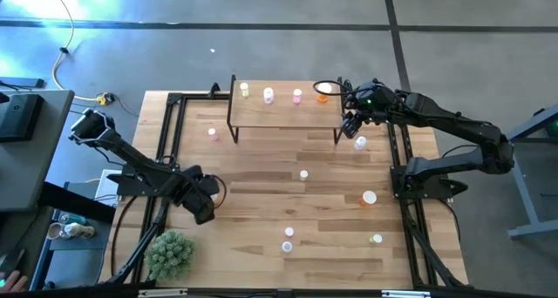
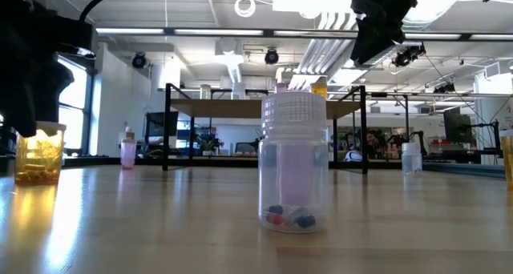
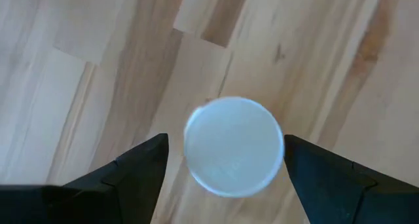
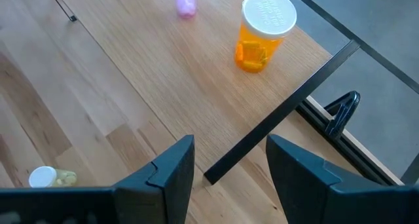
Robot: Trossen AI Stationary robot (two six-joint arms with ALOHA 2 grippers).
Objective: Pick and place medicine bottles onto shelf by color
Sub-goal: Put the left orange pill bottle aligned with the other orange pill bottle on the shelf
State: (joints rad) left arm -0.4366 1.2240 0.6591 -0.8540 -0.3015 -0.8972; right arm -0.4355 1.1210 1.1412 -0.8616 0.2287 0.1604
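Bottles [image 1: 303,173] were mostly scattered on the table [image 1: 261,211], four on the shelf [image 1: 283,109]. Left gripper [image 3: 226,165] hung spread over a white cap [image 3: 234,146]; I figured drop straight, centred. Right gripper [image 4: 229,165] hovered empty, spread, by the shelf's corner.

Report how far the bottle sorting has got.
Done: four bottles stand on the shelf, the orange bottle at its right end. In hand: nothing; the right gripper hangs empty there, the left gripper open over a white cap. Left: about seven bottles on the table.
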